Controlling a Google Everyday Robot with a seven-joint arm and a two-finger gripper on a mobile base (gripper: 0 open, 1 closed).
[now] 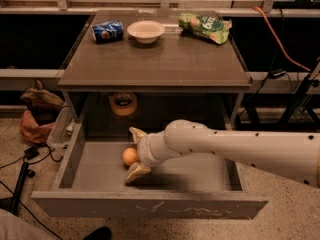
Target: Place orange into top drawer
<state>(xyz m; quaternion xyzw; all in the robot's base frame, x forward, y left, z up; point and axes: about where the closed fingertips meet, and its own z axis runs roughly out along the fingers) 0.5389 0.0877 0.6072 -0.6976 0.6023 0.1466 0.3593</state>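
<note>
The orange lies on the grey floor of the top drawer, left of the middle. The drawer is pulled out wide, and its scratched front panel faces me. My gripper reaches in from the right on the white arm. Its two tan fingers are spread apart, one behind the orange and one in front of it. The orange sits between them and is not clamped.
On the tabletop stand a blue can, a white bowl and a green snack bag. A tan tape roll sits in the recess behind the drawer. A brown bag and cables lie on the floor at the left.
</note>
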